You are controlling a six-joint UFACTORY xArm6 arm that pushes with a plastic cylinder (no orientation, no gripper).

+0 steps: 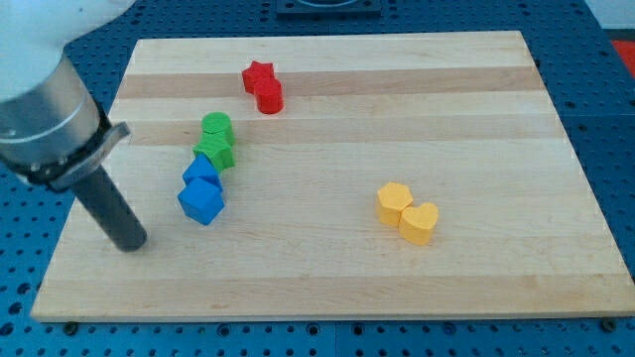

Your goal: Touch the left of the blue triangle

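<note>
The blue triangle (199, 172) lies at the view's left of the wooden board, just below the green blocks. A blue cube-like block (202, 201) touches it just below. My tip (130, 241) rests on the board to the lower left of both blue blocks, with a clear gap of board between it and them. The dark rod slants up to the view's top left into the arm's grey and white body.
A green cylinder (216, 127) and a green star (216, 150) sit just above the blue triangle. A red star (258, 76) and a red cylinder (270, 96) lie near the top. A yellow hexagon (394, 202) and a yellow heart (420, 222) lie right of centre. The board (476, 119) lies on a blue perforated table.
</note>
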